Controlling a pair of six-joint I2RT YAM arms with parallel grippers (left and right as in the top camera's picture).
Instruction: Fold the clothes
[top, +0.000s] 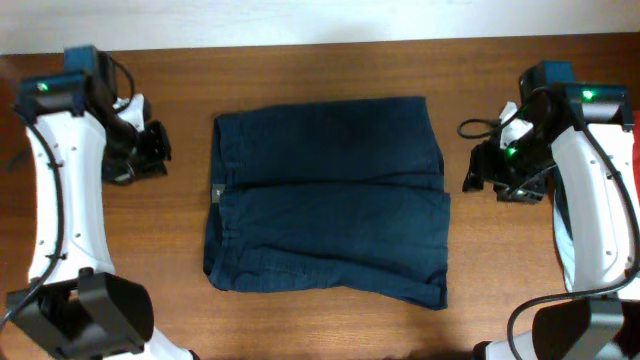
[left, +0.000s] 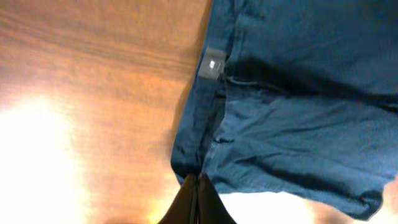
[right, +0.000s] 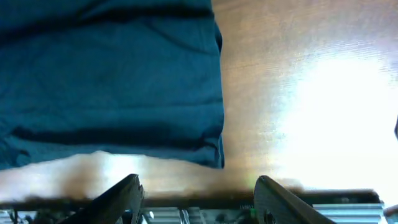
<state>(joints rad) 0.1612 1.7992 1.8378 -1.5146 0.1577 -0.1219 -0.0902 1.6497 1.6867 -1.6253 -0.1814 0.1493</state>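
The clothes are dark navy shorts lying flat in the middle of the wooden table, waistband to the left, with a crease line across the middle. My left gripper is raised above the table left of the waistband, apart from it. In the left wrist view that gripper has its fingers pressed together with nothing between them, and the clothes lie just ahead. My right gripper sits right of the leg hems. Its wrist view shows the gripper open and empty, with the clothes ahead on the left.
A small grey label is sewn on the waistband. A strip of red shows at the right edge behind the right arm. The table's back edge runs along the top. Both arm bases stand at the near corners.
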